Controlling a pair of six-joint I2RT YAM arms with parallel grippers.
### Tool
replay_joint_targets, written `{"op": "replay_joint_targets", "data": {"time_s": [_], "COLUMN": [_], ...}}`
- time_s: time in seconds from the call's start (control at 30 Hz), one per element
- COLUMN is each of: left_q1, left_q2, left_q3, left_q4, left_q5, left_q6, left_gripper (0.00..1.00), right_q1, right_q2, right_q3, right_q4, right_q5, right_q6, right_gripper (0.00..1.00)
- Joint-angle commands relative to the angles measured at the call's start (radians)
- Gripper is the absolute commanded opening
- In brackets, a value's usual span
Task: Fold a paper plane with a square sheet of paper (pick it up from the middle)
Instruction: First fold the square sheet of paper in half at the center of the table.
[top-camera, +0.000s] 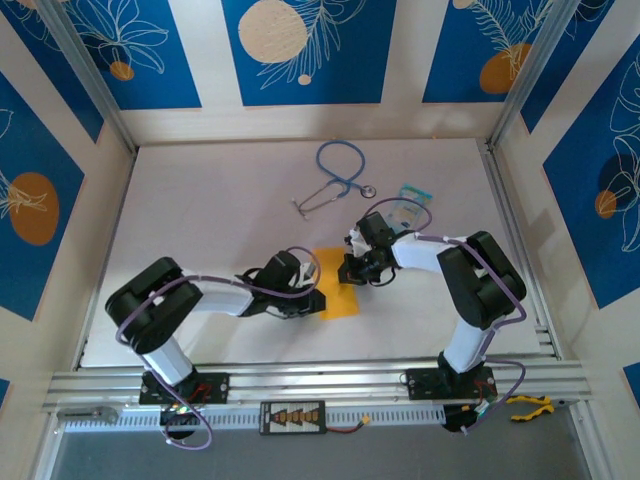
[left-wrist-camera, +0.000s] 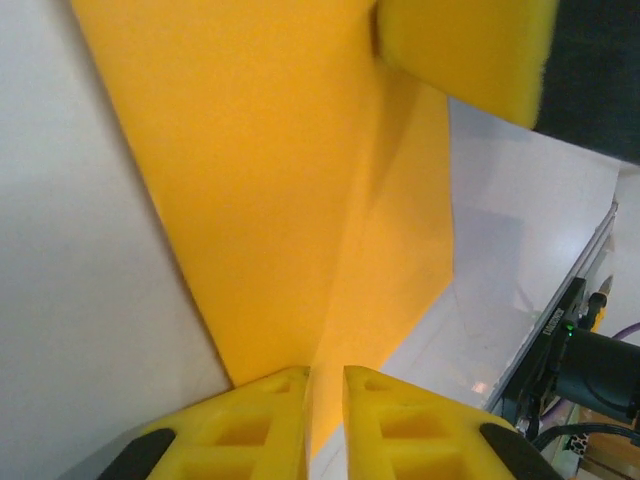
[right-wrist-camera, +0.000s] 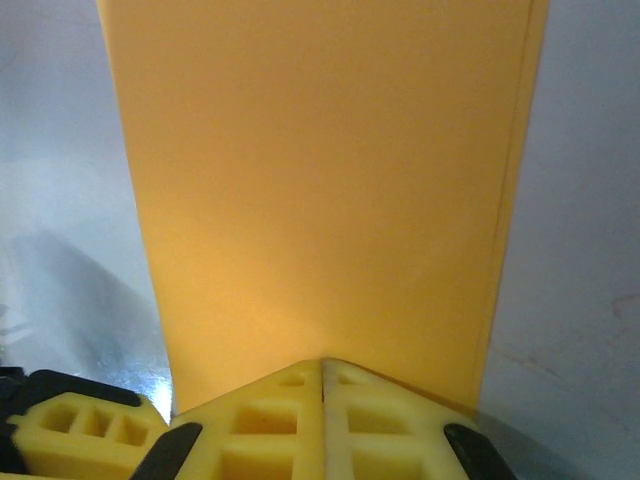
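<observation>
Jaws of the left gripper (left-wrist-camera: 325, 378) are part open at the creased orange-yellow sheet of paper (left-wrist-camera: 290, 200); the right gripper (right-wrist-camera: 322, 368) jaws clamp its opposite edge above the tabletop (top-camera: 220, 200).

A lab robot cell — aluminium frame (top-camera: 320, 380), blue-patterned wall panels (top-camera: 310, 50), white table (top-camera: 200, 200)

White table (top-camera: 200, 200), front middle: one orange-yellow paper sheet (top-camera: 338, 298), with the left gripper (top-camera: 314, 293) at its left edge and the right gripper (top-camera: 352, 270) at its upper right edge, only the right one apparently pinching it (the fingers are too small from above to be sure). Further back, well apart from the sheet: a blue-tubed stethoscope (top-camera: 338, 175), looped, and a light-blue printed packet (top-camera: 412, 203) just beyond the right wrist. Front rail, far right: a yellow-handled tool (top-camera: 528, 405).
</observation>
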Motion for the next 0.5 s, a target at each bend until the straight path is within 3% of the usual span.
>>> {"op": "replay_joint_targets", "data": {"time_s": [0.0, 0.1, 0.23, 0.33, 0.47], "left_q1": [0.014, 0.057, 0.148, 0.164, 0.165], "left_q2": [-0.092, -0.139, -0.127, -0.115, -0.085], "left_q3": [0.054, 0.094, 0.129, 0.182, 0.246], "left_q4": [-0.133, -0.235, -0.221, -0.239, -0.286], "left_q5": [-0.067, -0.127, -0.086, -0.098, -0.148], "left_q6": [0.068, 0.121, 0.129, 0.155, 0.181], "left_gripper": [0.14, 0.12, 0.08, 0.07, 0.11], "right_q1": [0.016, 0.023, 0.032, 0.037, 0.031], "right_q2": [-0.020, -0.043, -0.093, -0.173, -0.280], "right_q3": [-0.005, 0.029, 0.057, 0.035, -0.005], "right_q4": [-0.061, -0.035, -0.032, -0.035, -0.083], "right_q5": [0.021, -0.012, -0.015, 0.027, 0.116], "right_q6": [0.054, 0.105, 0.144, 0.157, 0.155], "right_gripper": [0.01, 0.03, 0.11, 0.19, 0.21]}}
